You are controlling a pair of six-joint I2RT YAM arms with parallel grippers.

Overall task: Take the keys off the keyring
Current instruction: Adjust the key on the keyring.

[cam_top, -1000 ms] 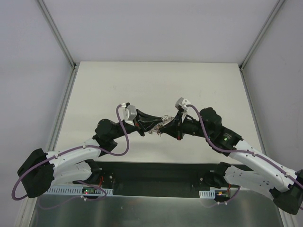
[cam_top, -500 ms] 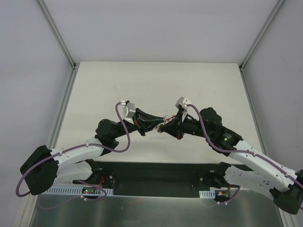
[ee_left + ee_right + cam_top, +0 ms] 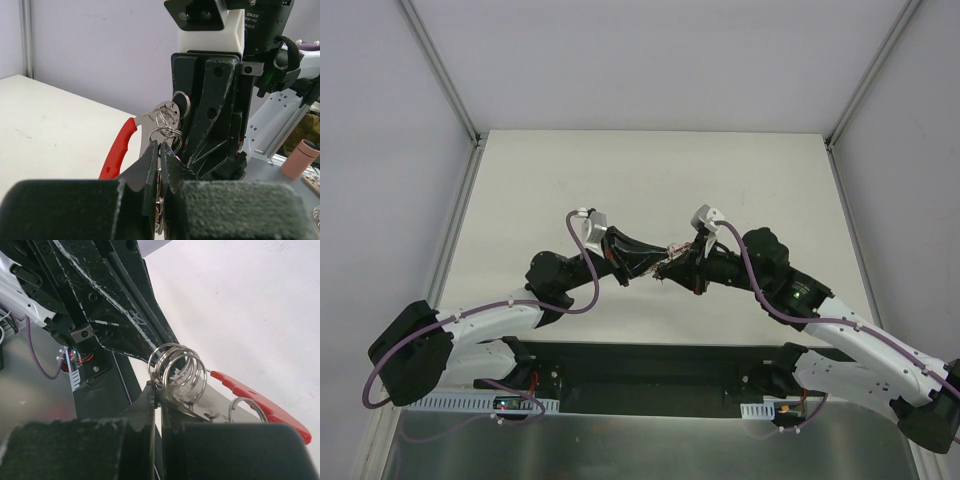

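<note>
The keyring (image 3: 177,372) hangs between my arms over the middle of the table (image 3: 570,180), with the left gripper (image 3: 161,155) and right gripper (image 3: 157,395) both pinched tight on it. I'd part them slowly, twisting so the stretched coil unwinds without slipping.

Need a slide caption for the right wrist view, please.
Right gripper, jaws shut on the keyring, its coiled loops fanned above them, red plastic piece sticking out right, pale table behind.

L hand (image 3: 161,152) x1 | R hand (image 3: 157,397) x1 | keyring (image 3: 177,371) x1 | keys (image 3: 167,111) maybe 2
</note>
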